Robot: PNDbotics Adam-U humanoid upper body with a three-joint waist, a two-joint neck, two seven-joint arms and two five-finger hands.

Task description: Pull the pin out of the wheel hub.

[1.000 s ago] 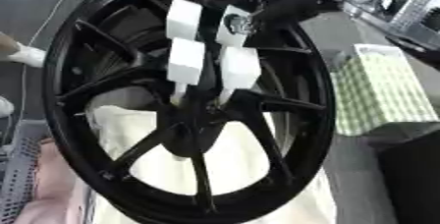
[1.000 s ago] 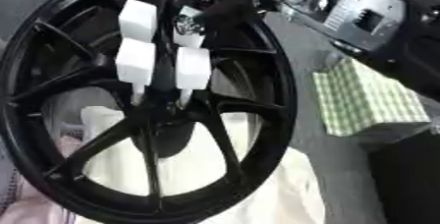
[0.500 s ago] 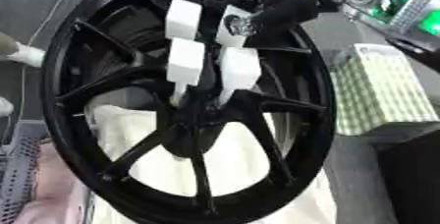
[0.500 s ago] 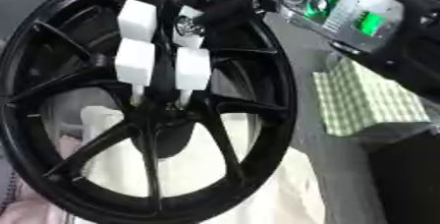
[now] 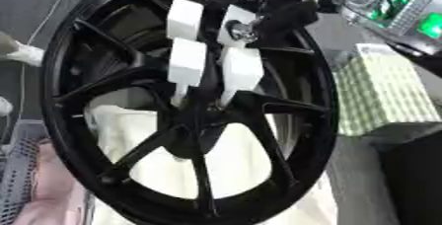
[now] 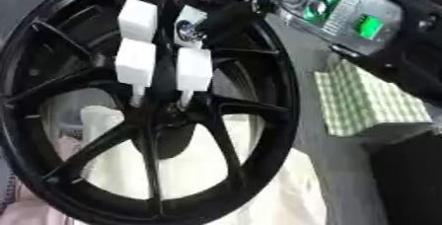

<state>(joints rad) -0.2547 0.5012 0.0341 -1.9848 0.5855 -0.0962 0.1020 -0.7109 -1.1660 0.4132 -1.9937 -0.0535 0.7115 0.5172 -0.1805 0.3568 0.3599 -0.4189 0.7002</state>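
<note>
While reaching down, robot hand (image 5: pixel 211 56) fingertips at wheel hub (image 5: pixel 194 120).

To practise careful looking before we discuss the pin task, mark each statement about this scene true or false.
1. The wheel is black. True.
2. The right hand comes in from the lower left. False: it comes from the upper right, towards the hub.
3. A green checked cloth lies right of the wheel. True.
4. The cloth seen through the spokes is red. False: the white cloth shows there.
</note>
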